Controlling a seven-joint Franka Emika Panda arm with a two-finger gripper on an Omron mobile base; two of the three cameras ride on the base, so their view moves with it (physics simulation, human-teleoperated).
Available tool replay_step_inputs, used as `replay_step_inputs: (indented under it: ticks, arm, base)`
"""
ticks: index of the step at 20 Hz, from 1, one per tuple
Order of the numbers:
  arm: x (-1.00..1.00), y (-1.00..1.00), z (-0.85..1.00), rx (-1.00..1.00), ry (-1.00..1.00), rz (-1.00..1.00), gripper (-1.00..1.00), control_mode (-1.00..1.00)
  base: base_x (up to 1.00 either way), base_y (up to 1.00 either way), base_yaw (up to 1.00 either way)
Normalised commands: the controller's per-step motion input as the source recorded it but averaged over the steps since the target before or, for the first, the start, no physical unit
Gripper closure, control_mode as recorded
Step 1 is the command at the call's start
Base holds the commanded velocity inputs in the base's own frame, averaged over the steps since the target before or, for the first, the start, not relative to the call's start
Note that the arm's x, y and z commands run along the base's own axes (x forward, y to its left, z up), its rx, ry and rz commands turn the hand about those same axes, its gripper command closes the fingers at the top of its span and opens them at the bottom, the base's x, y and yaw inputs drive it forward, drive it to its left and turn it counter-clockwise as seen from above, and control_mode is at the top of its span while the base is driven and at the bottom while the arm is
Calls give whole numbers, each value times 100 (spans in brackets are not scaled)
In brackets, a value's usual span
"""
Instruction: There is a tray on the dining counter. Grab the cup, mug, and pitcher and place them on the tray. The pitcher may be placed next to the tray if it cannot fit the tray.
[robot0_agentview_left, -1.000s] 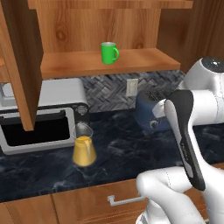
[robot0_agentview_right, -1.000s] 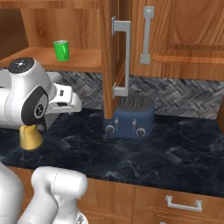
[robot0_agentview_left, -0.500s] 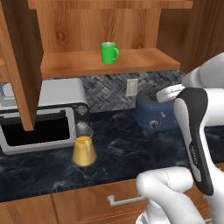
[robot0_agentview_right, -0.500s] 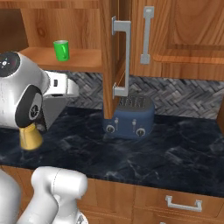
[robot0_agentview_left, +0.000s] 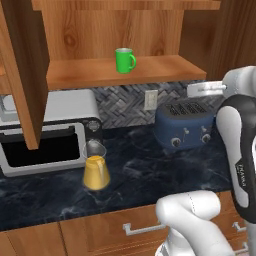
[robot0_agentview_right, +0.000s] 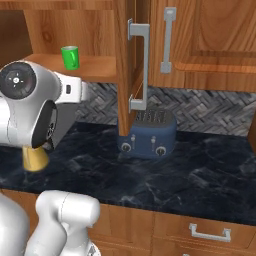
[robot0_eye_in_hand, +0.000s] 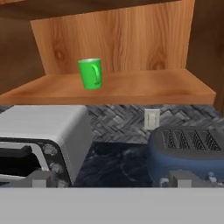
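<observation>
Two task things sit apart, the mug (robot0_agentview_left: 124, 60) upper centre on the open cabinet shelf (robot0_agentview_left: 125, 71), the pitcher (robot0_agentview_left: 96, 167) lower left on the tabletop (robot0_agentview_left: 150, 175), so I face the mug; whether my end effector is released, I cannot tell.

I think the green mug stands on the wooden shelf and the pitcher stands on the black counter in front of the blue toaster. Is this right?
Not quite. The pitcher stands on the black counter in front of the microwave, not the blue toaster, as the left base view shows. The green mug does stand on the wooden shelf.
</observation>
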Motion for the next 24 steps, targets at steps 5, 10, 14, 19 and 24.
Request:
replay_step_inputs:
  ticks: [5, 10, 14, 19, 24]
  arm:
    - [33, 0, 24, 12, -1, 9, -100, -100]
    - [44, 3, 6, 3, 0, 5, -100, -100]
    - [11, 17, 2, -1, -1, 0, -100, -100]
    - [18, 16, 0, -5, 0, 0, -100, -100]
    - [12, 6, 10, -4, 9, 2, -100, -100]
  base:
    - [0, 0, 0]
    - [0, 0, 0]
    - [0, 0, 0]
    - [0, 0, 0]
    - [0, 0, 0]
